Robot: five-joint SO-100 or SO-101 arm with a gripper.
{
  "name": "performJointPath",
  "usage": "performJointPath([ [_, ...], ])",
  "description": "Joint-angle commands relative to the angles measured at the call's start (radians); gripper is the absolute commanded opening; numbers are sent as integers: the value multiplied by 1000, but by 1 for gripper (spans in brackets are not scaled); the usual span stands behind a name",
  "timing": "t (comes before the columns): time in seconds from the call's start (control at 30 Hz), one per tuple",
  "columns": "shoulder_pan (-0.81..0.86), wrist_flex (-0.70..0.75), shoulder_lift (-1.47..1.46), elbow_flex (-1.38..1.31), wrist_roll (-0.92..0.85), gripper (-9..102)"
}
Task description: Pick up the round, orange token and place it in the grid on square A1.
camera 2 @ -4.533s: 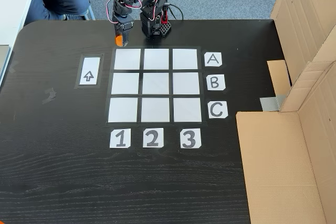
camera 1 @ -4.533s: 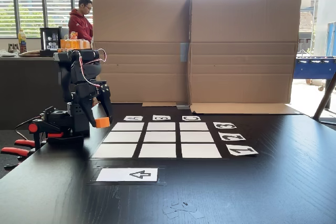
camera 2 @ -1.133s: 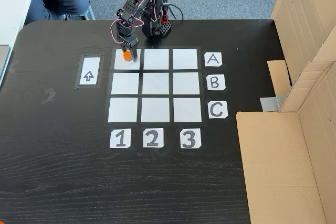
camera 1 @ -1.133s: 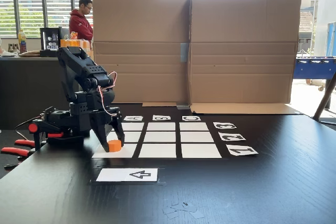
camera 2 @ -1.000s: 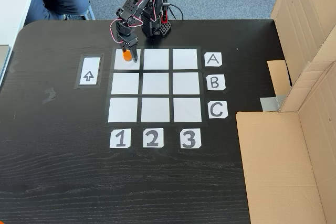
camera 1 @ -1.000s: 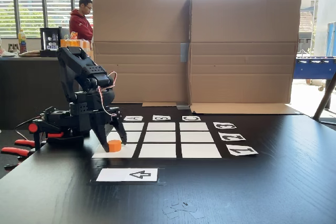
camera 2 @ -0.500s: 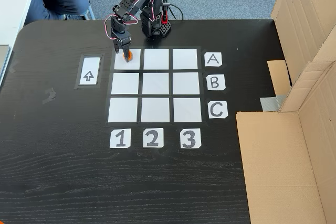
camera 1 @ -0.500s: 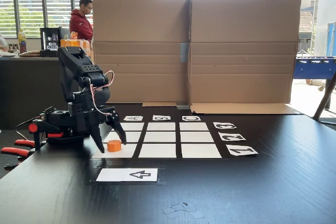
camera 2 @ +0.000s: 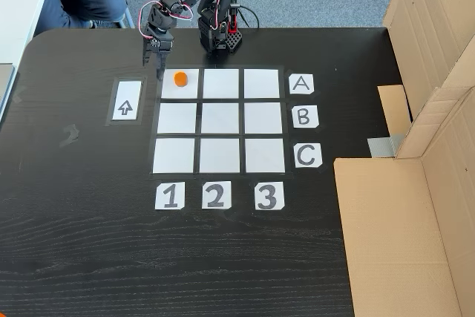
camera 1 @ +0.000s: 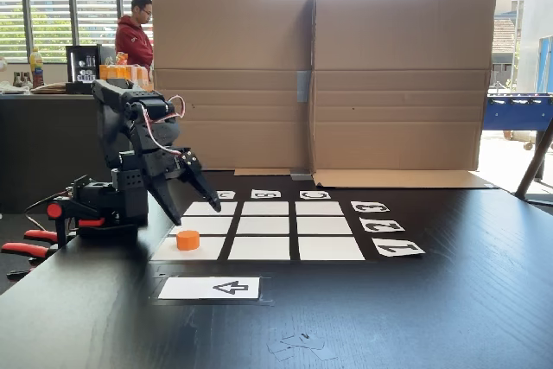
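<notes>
The orange token (camera 1: pixel 187 239) (camera 2: pixel 179 78) lies flat on square A1 (camera 1: pixel 206 251) (camera 2: pixel 190 90), the corner cell of the grid (camera 1: pixel 268 226) (camera 2: pixel 220 119) nearest the arm's base. Nothing touches the token. In both fixed views my black gripper (camera 1: pixel 197 212) (camera 2: pixel 157 64) hangs above and just beside that cell. It is open, with its two fingers spread wide and nothing between them.
A white card with a black arrow (camera 1: pixel 210 288) (camera 2: pixel 125 100) lies beside the grid. Number and letter labels (camera 2: pixel 214 195) edge the grid. Cardboard walls (camera 1: pixel 346 84) (camera 2: pixel 423 206) stand along one side. A person (camera 1: pixel 131 36) stands far behind.
The gripper opened and let go of the token on the corner cell. It then moved aside from the token. The token stayed where it was set.
</notes>
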Motion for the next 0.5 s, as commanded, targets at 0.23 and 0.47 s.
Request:
performJointPath([
  [0.23, 147, 34, 353, -31, 6, 33],
  [0.47, 273, 123, 532, -40, 3, 33],
])
